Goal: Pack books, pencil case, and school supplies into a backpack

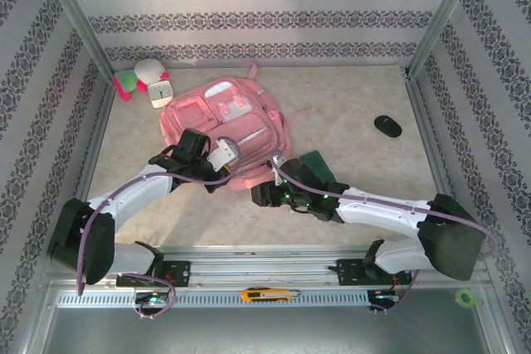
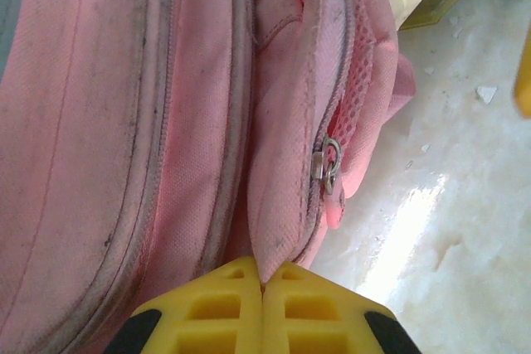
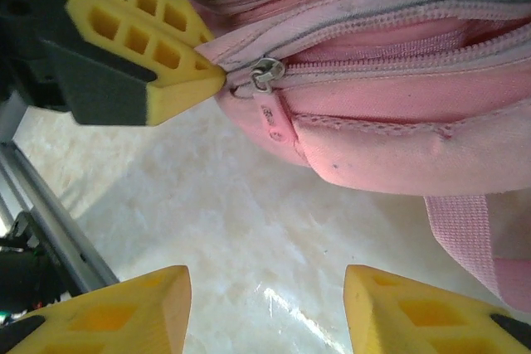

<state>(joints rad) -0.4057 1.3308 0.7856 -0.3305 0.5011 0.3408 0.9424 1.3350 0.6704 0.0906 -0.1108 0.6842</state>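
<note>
The left gripper (image 2: 263, 283) is clamped together on a fold of the backpack (image 1: 224, 118) at its near rim, just beside the zip pull (image 3: 265, 74). The right gripper (image 3: 265, 281) hangs with fingers apart over bare counter (image 3: 249, 221), at the bag's 5 o'clock. The pink backpack lies flat mid-counter. The dark green pencil case (image 1: 317, 162) pokes out at its 4 o'clock. A black oval object (image 1: 387, 126) sits at 3 o'clock, a white clock (image 1: 159, 93) at 10 o'clock

Left arm (image 1: 137, 191) reaches forward-right. Left gripper (image 2: 262, 289): 2 yellow fingers pressed together, pinching a fold of the backpack (image 2: 124, 122). Right arm (image 1: 377, 209) stretched leftward, low. Right gripper (image 3: 264, 288): jaws apart, nothing held, just beside left fingertips.
</note>
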